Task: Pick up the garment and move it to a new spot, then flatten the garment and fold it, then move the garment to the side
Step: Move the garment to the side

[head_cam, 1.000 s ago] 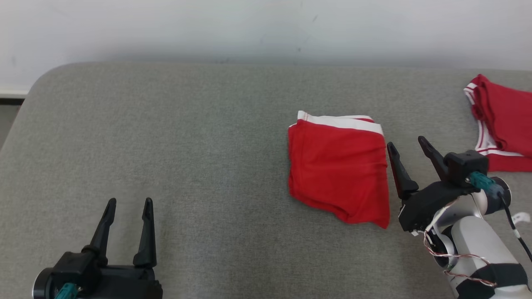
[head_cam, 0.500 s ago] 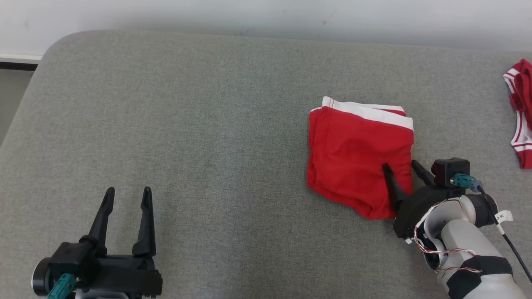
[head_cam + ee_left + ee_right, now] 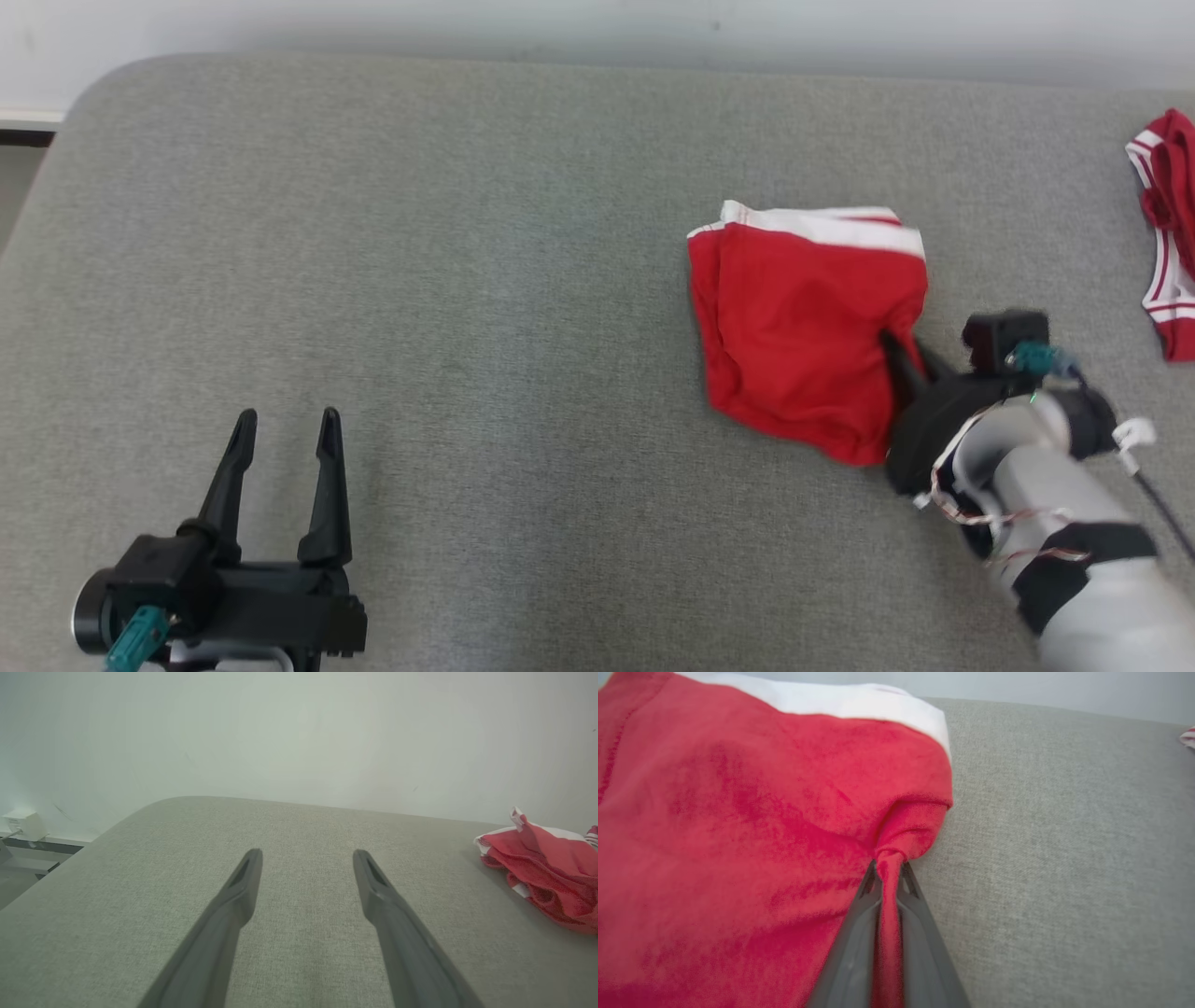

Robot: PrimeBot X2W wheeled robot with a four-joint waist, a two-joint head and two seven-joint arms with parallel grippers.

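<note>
A folded red garment [image 3: 803, 327] with a white waistband lies right of centre on the grey padded surface. My right gripper [image 3: 901, 353] is shut on the garment's right edge; in the right wrist view the red cloth [image 3: 738, 826] bunches into a pinched fold between my right gripper [image 3: 888, 868]. My left gripper [image 3: 285, 439] stands open at the lower left, far from the garment, with nothing between its fingers [image 3: 243, 882]. The left wrist view shows the garment [image 3: 546, 886] at its right edge.
A second red garment with white trim [image 3: 1167, 233] lies at the far right edge of the grey padded surface [image 3: 467, 280]. A pale wall runs along the back. The surface's rounded left corner [image 3: 84, 93] drops off to a floor.
My right gripper moved onto the garment's right edge and shut on it, bunching the cloth. The head camera shifted. The left gripper stayed open in place.
</note>
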